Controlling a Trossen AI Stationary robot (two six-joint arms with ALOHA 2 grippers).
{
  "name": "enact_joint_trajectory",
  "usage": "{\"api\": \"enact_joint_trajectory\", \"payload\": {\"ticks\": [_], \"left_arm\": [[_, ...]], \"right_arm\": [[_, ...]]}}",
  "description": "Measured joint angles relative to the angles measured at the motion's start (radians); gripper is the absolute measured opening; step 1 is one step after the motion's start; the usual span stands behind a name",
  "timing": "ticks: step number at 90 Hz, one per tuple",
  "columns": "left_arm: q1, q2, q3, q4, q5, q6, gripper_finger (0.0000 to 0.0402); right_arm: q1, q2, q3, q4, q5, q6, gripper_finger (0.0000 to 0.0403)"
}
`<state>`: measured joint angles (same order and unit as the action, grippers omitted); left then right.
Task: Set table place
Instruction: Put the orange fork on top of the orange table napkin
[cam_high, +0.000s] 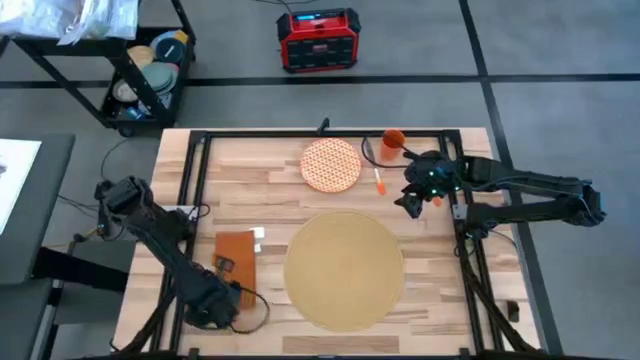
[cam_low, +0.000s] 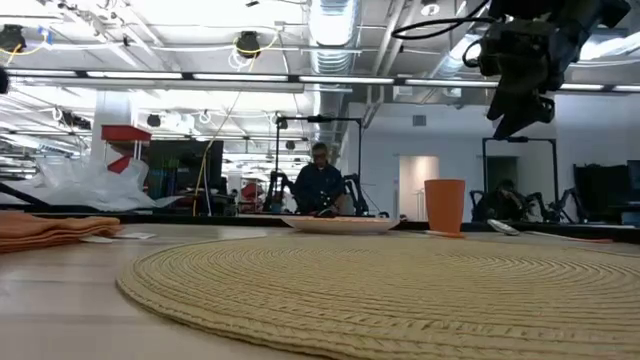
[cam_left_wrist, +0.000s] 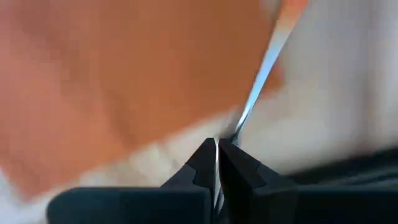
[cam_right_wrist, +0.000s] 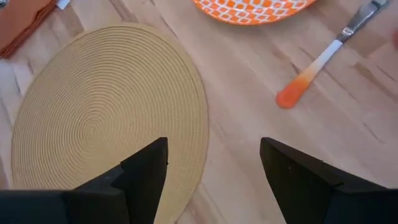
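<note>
No readable text, label, brand, number or sign anywhere. Red and black box (cam_high: 318, 40) on the floor at the upper middle of the high view: a small lit display, characters too small to make out. White tag (cam_high: 259, 235) beside the orange napkin (cam_high: 236, 256) at lower left of the high view: blank as far as can be told. Room beyond the table in the low view: nothing legible.

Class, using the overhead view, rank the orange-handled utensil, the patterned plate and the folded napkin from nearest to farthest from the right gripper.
From the right gripper:
1. Orange-handled utensil, just beside it, toward the table's middle.
2. Patterned plate, farther along, at the far edge.
3. Napkin, across the placemat, by the left gripper.
</note>
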<state>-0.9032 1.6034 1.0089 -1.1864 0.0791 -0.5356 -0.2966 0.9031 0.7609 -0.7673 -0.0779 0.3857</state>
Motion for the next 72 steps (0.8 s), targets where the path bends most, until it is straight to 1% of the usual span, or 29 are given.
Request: {"api": "enact_joint_trajectory", "payload": {"ticks": [7,15,24,42,52,72], "left_arm": [[-0.038,0.000,-0.036,0.035,0.031,-0.001,0.0000],[-0.083,-0.004,-0.062,0.156,0.037,0.011,0.0000],[-0.107,-0.007,-0.082,0.252,0.032,-0.021,0.0000],[-0.119,-0.007,-0.109,0.242,-0.034,-0.053,0.0000],[-0.118,-0.007,-0.132,0.275,-0.040,-0.065,0.0000],[-0.096,-0.008,-0.133,0.354,-0.036,-0.055,0.0000]], "right_arm": [[0.000,0.000,0.000,0.000,0.000,-0.001,0.0245],[0.001,0.000,0.000,0.000,0.000,-0.001,0.0245],[0.002,0.000,0.000,-0.001,-0.019,0.006,0.0245],[0.002,0.000,0.000,0.011,-0.035,0.010,0.0245],[0.002,0.000,0.000,0.025,-0.037,0.022,0.0245],[0.002,0.000,0.000,0.021,-0.053,0.026,0.0245]]}}
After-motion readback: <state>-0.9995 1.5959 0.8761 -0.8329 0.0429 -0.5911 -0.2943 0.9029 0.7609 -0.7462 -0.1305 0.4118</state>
